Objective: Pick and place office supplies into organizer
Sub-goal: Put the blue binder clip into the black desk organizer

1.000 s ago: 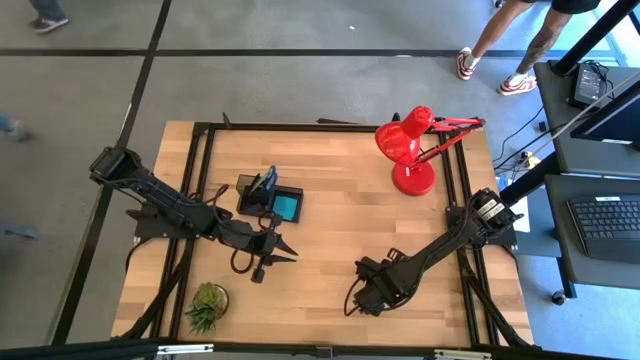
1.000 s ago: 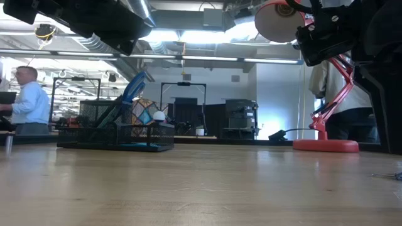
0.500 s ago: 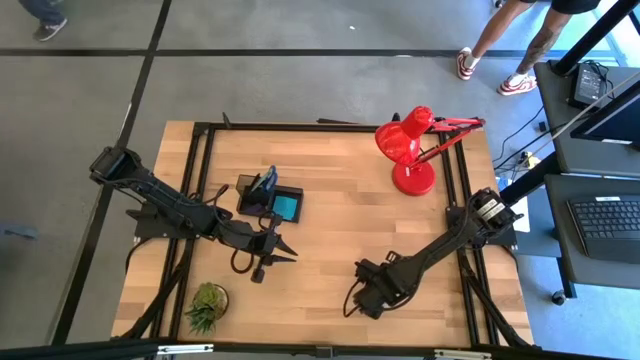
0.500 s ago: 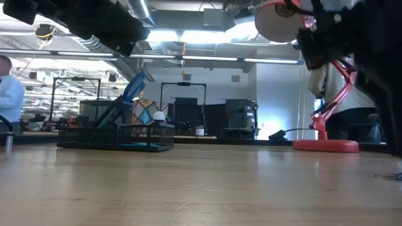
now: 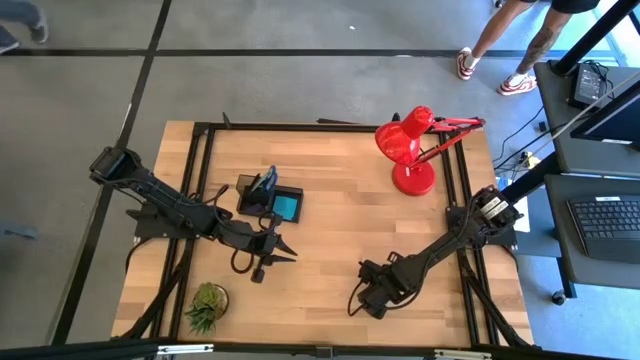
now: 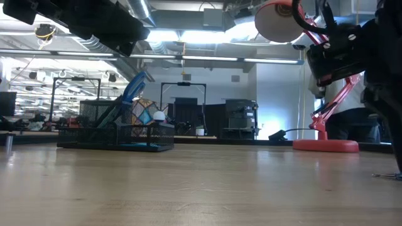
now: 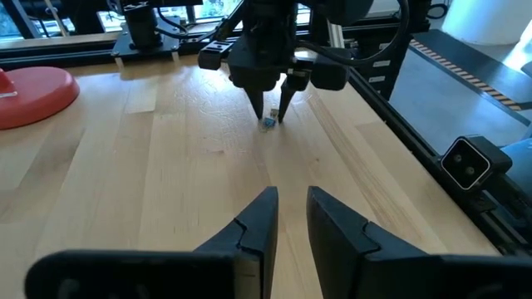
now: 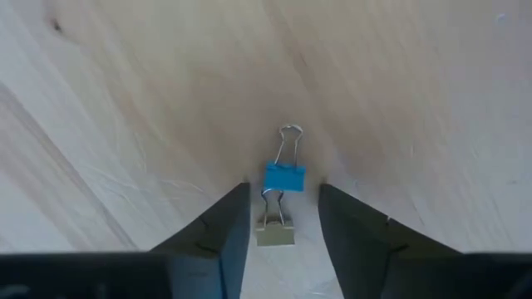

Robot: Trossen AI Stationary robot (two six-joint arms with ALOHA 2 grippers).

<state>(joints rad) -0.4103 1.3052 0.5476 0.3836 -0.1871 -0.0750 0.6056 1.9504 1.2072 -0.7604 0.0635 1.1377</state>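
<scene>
A small blue binder clip (image 8: pixel 283 179) with wire handles lies flat on the wood at the table's near right. My right gripper (image 8: pixel 283 186) points down over it, open, one finger on each side and a gap left to both. The left wrist view shows the same clip (image 7: pixel 268 123) between those fingers. My left gripper (image 5: pixel 285 250) hovers open, with a narrow gap, near the table's middle-left. The black organizer (image 5: pixel 268 200) stands toward the far left, with blue scissors (image 5: pixel 270 180) upright in its cup section and a cyan pad (image 5: pixel 287 207) in its low compartment.
A red desk lamp (image 5: pixel 410 150) stands at the far right corner. A small green potted plant (image 5: pixel 207 303) sits at the near left edge. Black frame rails run along the table's sides. Bare wood lies between the organizer and the clip.
My right gripper has shifted slightly toward the table's near right and come down around the clip. A person in the room behind the table has walked out of the low view.
</scene>
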